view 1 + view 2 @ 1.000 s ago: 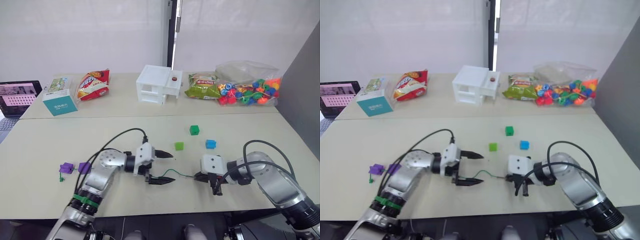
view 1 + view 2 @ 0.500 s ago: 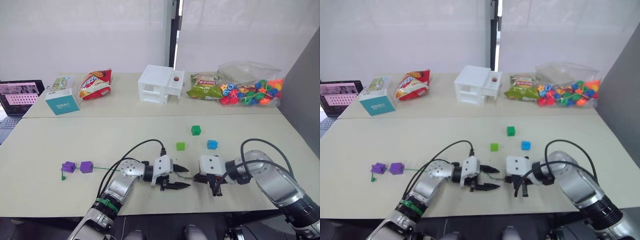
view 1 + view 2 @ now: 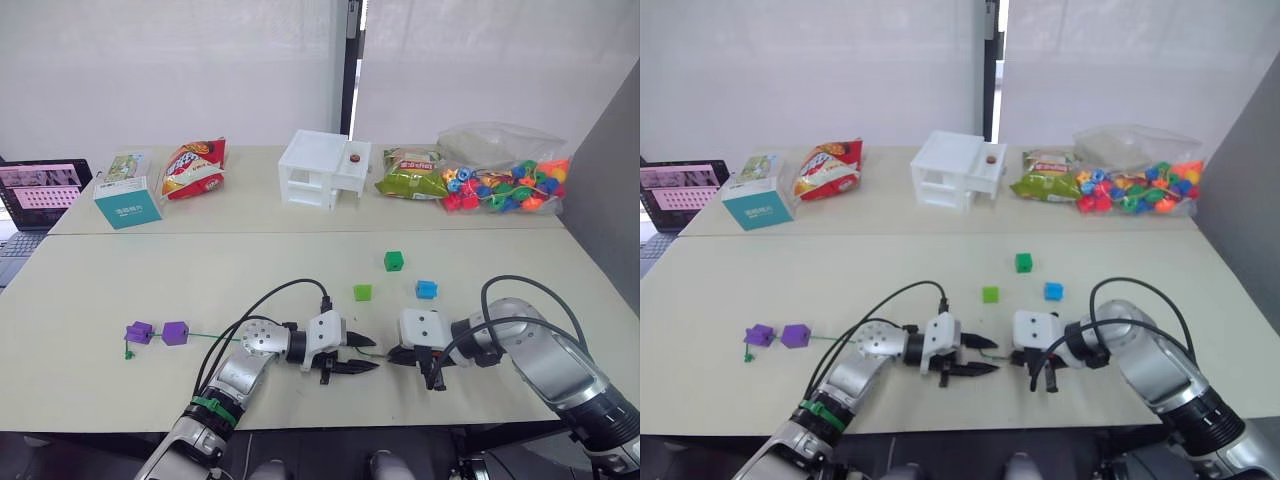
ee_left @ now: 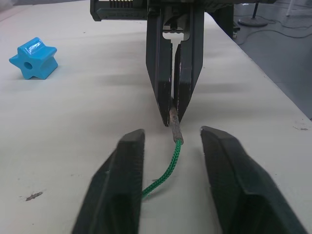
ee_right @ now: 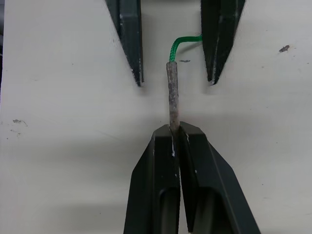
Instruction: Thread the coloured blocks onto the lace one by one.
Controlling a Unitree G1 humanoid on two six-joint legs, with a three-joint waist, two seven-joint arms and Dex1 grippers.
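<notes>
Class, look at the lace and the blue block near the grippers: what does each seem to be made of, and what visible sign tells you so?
The lace: a woven green cord, probably fibre, going by its braided texture; its stiff tip looks like dull grey metal or a hardened coating, rough and mottled. The blue block: likely moulded plastic, glossy with bright highlights and smooth rounded edges.

Two purple blocks (image 3: 157,333) are seen threaded on the green lace (image 3: 205,337) near the table's left side. The left gripper (image 3: 366,356) is closing, facing the right gripper (image 3: 392,357). The dark green (image 3: 393,261), light green (image 3: 362,292) and blue (image 3: 426,289) blocks lie loose beyond them.
</notes>
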